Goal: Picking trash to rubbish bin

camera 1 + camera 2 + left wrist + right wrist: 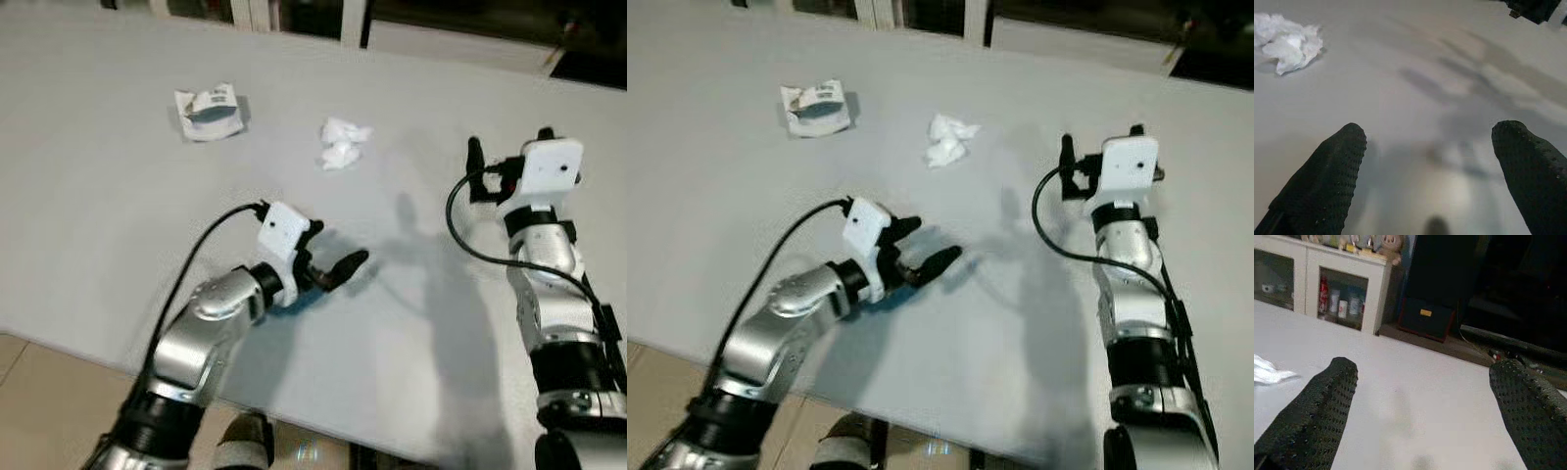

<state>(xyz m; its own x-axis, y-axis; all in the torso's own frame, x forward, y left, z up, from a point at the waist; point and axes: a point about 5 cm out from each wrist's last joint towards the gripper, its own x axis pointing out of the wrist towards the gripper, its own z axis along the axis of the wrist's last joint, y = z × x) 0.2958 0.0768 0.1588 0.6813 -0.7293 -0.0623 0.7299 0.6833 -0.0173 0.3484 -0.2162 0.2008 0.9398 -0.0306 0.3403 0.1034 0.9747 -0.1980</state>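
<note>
Two pieces of trash lie on a pale grey table (pixel 98 245). Item one: crumpled white tissue (pixel 344 143), near the table's middle, ahead of both arms and touching neither. Item two: flattened white wrapper with dark print (pixel 208 113), further to the robot's left, well apart from the tissue.

Left gripper (pixel 333 259): low over the table near its front edge, fingers spread, nothing between them; its wrist view shows the two black fingertips (pixel 1332 176) apart over bare tabletop, with the tissue off to one side beyond them.

Right gripper (pixel 505 157): held over the table's right part, fingers spread and empty, pointing toward the far edge; a black cable loops from its wrist.

Background, right wrist view: white cabinet with glass doors (pixel 1327 289) holding bottles and cans, and a dark box with a yellow label (pixel 1425 316) on a low brown stand.
</note>
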